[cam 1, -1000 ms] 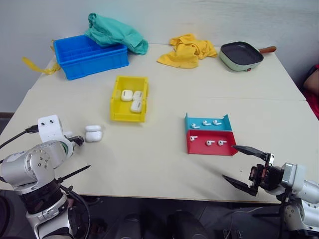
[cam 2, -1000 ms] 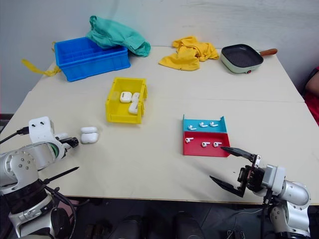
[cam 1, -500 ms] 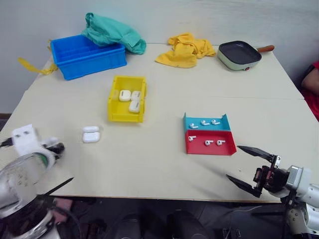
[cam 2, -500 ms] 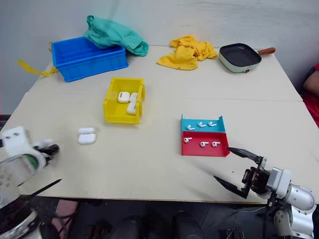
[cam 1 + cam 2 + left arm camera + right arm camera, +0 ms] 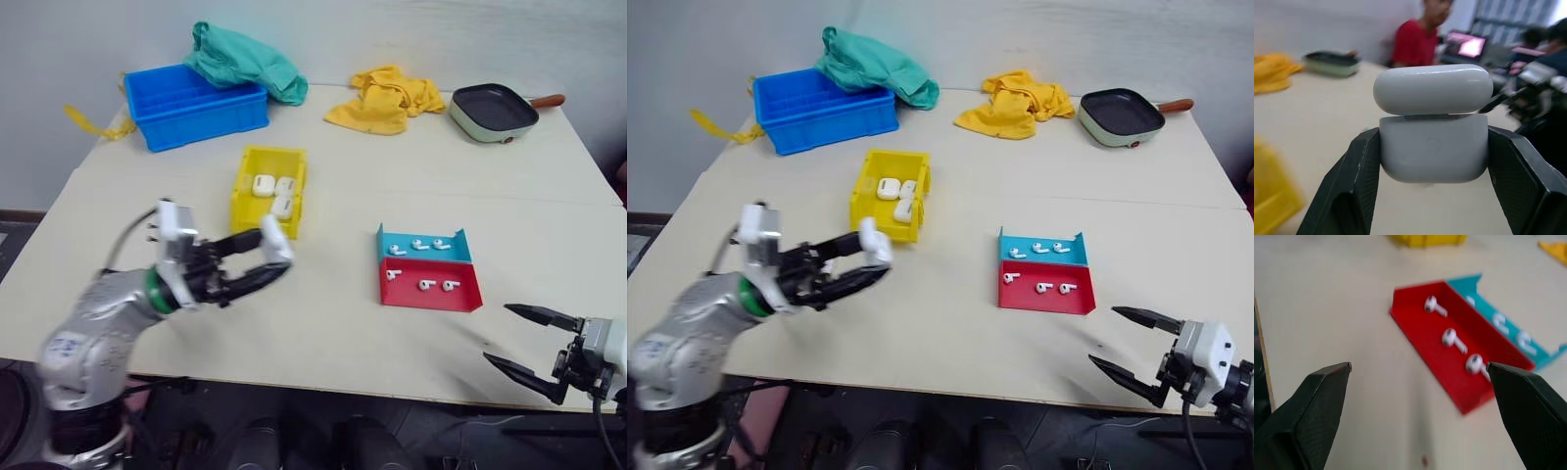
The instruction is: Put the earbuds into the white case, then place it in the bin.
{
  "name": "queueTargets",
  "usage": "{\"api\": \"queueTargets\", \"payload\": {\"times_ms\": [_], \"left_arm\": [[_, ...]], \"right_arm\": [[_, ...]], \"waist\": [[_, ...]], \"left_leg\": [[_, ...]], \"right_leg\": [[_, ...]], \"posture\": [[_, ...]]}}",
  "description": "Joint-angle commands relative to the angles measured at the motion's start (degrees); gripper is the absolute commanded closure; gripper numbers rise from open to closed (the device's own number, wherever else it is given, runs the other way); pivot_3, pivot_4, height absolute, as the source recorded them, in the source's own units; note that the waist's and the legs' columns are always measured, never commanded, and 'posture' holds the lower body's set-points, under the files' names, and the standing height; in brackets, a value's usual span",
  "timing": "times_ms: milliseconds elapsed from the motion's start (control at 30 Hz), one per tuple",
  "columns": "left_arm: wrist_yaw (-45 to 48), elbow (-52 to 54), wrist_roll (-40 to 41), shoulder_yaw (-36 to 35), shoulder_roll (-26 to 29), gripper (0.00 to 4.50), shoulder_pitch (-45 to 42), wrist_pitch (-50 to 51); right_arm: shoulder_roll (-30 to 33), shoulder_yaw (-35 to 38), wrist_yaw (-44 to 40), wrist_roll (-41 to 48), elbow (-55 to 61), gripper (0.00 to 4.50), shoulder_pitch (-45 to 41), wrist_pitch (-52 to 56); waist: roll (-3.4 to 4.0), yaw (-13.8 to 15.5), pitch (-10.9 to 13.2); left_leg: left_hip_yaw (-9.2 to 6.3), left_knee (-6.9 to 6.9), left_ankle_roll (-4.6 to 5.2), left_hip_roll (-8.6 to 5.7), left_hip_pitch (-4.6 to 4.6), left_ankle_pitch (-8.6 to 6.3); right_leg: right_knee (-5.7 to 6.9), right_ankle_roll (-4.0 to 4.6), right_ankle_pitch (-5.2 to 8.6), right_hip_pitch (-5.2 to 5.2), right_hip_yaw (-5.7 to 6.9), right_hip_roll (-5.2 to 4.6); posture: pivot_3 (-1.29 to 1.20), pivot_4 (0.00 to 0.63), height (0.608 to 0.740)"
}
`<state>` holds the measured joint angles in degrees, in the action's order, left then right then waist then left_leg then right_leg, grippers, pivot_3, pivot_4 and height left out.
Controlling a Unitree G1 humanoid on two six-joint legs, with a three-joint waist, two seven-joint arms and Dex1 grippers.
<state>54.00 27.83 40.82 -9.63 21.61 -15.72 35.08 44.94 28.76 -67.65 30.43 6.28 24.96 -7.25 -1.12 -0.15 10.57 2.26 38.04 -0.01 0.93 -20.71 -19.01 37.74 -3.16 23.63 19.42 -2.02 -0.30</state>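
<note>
Case (image 5: 1433, 125) is now sitting clamped in the left end effector (image 5: 271, 257), lifted off the surface (image 5: 323, 323); right end effector (image 5: 1127, 350) hanging wide open, empty, so earbuds (image 5: 1045, 288) come next.

Silver arms, black textured gripper (image 5: 277, 257) fingers

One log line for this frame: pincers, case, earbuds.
left pincer: shut on white case, lifted off table | right pincer: open, empty | earbuds: in teal-and-red tray | phase: case picked
</note>
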Motion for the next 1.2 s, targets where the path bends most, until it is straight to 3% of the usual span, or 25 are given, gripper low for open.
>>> {"api": "queueTargets", "payload": {"times_ms": [33,133,233,400,567,667,800,967,1200], "left_arm": [[4.77,-2.76,-2.25,6.17,-4.9,1.72,-0.22,-11.38],[6.07,-7.27,-2.05,9.78,-9.64,1.72,-0.16,-15.58],[9.16,-11.53,-5.37,12.82,-14.71,1.72,1.28,-26.86],[10.84,-14.56,-5.8,15.61,-15.97,1.72,3.67,-30.73],[14.17,-17.02,-6.35,16.44,-14.74,1.72,5.74,-34.51],[15.45,-18.65,-7.6,16.85,-13.3,1.72,6.74,-36.87],[16.22,-19.8,-7.72,17.26,-12.07,1.72,8.27,-38.52],[16.03,-19.69,-8.12,18.22,-11.19,1.72,9.28,-39.58],[15.14,-19.12,-8.25,18.41,-10.74,1.72,9.27,-39.89]], "right_arm": [[-0.16,4.93,2.03,-0.56,2.3,0.0,3.54,1.16],[0.52,6.85,5.39,-3.21,1.3,0.0,5.93,4.11],[2.69,7.86,6.59,-3.67,2.01,0.0,5.46,8.24],[11.91,7.09,5.02,1.55,8.21,0.0,-2.06,21.09],[23.94,-3.44,6.96,5.24,14.83,0.0,-18.98,35.98],[26.81,-13.87,7.61,2.9,15.49,0.0,-30.77,40.25],[28.0,-24.77,4.03,-5.1,12.48,0.9,-39.72,37.29],[24.96,-36.14,1.88,-15.08,6.05,2.68,-49.93,34.97],[21.14,-43.67,-1.26,-24.22,0.88,2.68,-56.06,31.17]], "waist": [[0.0,-0.29,0.0],[0.0,-1.12,0.0],[0.01,-1.38,0.0],[0.05,-2.17,0.02],[0.18,-1.92,0.05],[0.14,-1.39,0.08],[0.16,-0.45,0.06],[0.17,-0.14,0.06],[0.18,-0.27,0.05]], "left_leg": [[0.03,0.0,0.01,-0.01,-0.01,0.0],[0.05,0.0,-0.01,0.02,0.04,0.03],[0.05,0.04,0.08,-0.04,0.1,0.13],[0.23,0.05,0.14,-0.05,0.17,0.17],[0.15,-0.01,0.11,-0.02,0.44,0.19],[-0.03,0.02,0.11,-0.01,0.42,0.19],[-0.14,0.14,0.31,-0.08,-0.2,0.08],[-0.14,0.22,0.45,-0.08,-0.78,0.0],[-0.14,0.23,0.38,-0.08,-0.81,0.04]], "right_leg": [[0.0,-0.02,0.0,0.01,-0.02,0.01],[0.02,-0.03,0.0,-0.01,-0.07,0.1],[0.02,-0.03,0.0,-0.12,-0.14,0.07],[0.11,-0.1,-0.05,-0.29,-0.34,0.08],[0.08,-0.1,-0.05,-0.64,-0.34,0.13],[-0.02,-0.1,-0.05,-0.49,-0.23,0.13],[-0.12,-0.21,-0.1,0.04,-0.06,-0.09],[0.08,-0.67,-0.34,0.74,0.04,-0.23],[0.25,-0.67,-0.35,0.89,0.07,-0.22]], "posture": [[0.0,0.15,0.74],[0.0,0.15,0.74],[0.0,0.15,0.74],[0.0,0.15,0.74],[0.0,0.15,0.74],[0.0,0.15,0.74],[0.0,0.15,0.74],[0.0,0.15,0.74],[0.0,0.15,0.74]]}}
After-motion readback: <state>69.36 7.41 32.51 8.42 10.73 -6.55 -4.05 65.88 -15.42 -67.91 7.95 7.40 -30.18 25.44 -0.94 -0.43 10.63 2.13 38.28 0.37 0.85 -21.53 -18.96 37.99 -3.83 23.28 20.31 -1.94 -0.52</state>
